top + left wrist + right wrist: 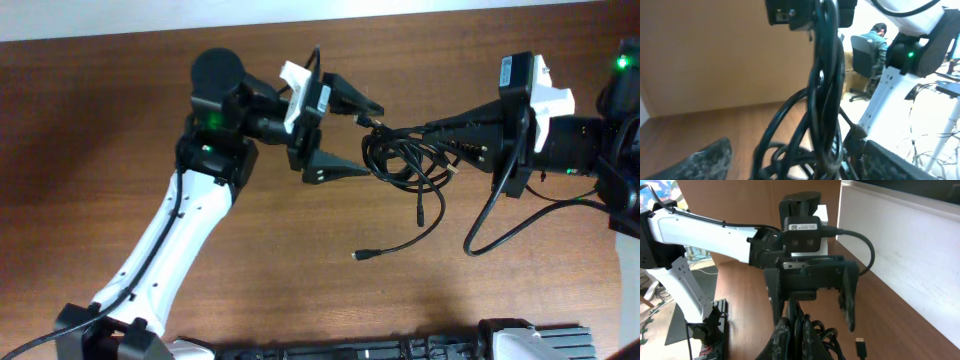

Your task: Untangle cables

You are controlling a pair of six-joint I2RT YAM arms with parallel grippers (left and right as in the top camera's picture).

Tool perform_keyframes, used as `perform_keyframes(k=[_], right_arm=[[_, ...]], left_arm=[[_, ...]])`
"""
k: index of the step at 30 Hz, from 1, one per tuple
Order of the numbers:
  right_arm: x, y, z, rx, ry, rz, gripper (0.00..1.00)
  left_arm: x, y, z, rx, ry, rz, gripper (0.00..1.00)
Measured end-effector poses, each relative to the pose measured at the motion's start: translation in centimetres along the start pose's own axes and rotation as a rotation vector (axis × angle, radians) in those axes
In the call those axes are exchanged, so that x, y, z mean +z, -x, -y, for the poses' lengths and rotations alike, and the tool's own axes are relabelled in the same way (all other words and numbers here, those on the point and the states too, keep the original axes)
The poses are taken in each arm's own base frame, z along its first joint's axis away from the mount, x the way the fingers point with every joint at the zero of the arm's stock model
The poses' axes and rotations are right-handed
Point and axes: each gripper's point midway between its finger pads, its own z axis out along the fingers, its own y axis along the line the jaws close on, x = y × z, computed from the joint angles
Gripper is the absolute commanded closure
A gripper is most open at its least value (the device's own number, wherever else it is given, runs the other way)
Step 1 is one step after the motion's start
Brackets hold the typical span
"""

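Observation:
The cables (408,160) are a knotted bundle of thin black cords between the two arms, lifted off the table. My right gripper (400,131) is shut on the bundle from the right; in the right wrist view its fingers (796,339) pinch the cords (826,341). My left gripper (368,138) is open, with one finger on each side of the bundle's left end. In the left wrist view the cords (822,100) hang between its spread fingers (800,165). One loose strand runs down to a plug end (362,256) above the table.
The wooden table (120,100) lies under both arms. A second plug (420,214) dangles below the bundle, and a plug (860,347) shows in the right wrist view. The right arm's thick fixed wire (500,225) loops low at the right. Arm bases sit along the front edge (400,348).

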Motion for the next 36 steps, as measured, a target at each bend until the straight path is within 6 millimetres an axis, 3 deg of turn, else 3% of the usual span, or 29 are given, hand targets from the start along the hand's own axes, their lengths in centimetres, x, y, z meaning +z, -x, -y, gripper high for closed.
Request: perform_keyframes(k=[2, 5, 11, 14, 17, 19, 22, 24, 25, 26, 28, 29, 33, 36], right_arm=[[0.00, 0.00, 0.00, 0.000, 0.000, 0.000, 0.96], [0.00, 0.01, 0.00, 0.000, 0.000, 0.000, 0.96], [-0.01, 0.02, -0.03, 0.000, 0.000, 0.000, 0.96], [-0.01, 0.02, -0.03, -0.001, 0.000, 0.001, 0.96], [-0.01, 0.03, 0.00, -0.003, -0.001, 0.001, 0.96], [-0.01, 0.08, 0.02, -0.007, -0.001, 0.002, 0.96], [-0.01, 0.11, 0.04, -0.009, -0.002, 0.002, 0.96], [-0.01, 0.14, 0.05, -0.011, -0.002, 0.003, 0.96], [-0.01, 0.14, 0.06, -0.012, -0.002, 0.003, 0.96], [-0.01, 0.14, 0.06, -0.012, -0.002, 0.003, 0.96], [-0.01, 0.14, 0.06, -0.012, -0.002, 0.003, 0.96], [-0.01, 0.16, 0.00, -0.012, 0.000, 0.005, 0.96], [-0.02, 0.20, -0.03, -0.013, 0.001, 0.006, 0.96], [-0.02, 0.21, -0.01, -0.015, 0.000, 0.006, 0.96]], left_arm=[[0.49, 0.18, 0.30, 0.017, -0.015, 0.002, 0.86], [0.55, 0.34, 0.41, 0.036, -0.020, 0.004, 0.99], [0.54, 0.37, 0.36, 0.047, -0.017, 0.004, 1.00], [0.54, 0.36, 0.36, 0.044, -0.017, 0.004, 0.86], [0.54, 0.35, 0.37, 0.049, -0.017, 0.004, 0.59], [0.55, 0.29, 0.42, 0.043, -0.021, 0.003, 0.54], [0.54, 0.16, 0.60, 0.029, -0.031, 0.001, 0.59], [0.54, 0.15, 0.67, 0.030, -0.036, 0.001, 0.72], [0.54, 0.14, 0.68, 0.030, -0.036, 0.001, 0.85], [0.54, 0.13, 0.71, 0.025, -0.038, 0.001, 0.91], [0.54, 0.12, 0.75, 0.023, -0.040, 0.001, 0.94], [0.54, 0.13, 0.72, 0.025, -0.039, 0.001, 0.92], [0.54, 0.13, 0.74, 0.023, -0.040, 0.001, 0.53], [0.54, 0.13, 0.79, 0.027, -0.042, 0.001, 0.43]])
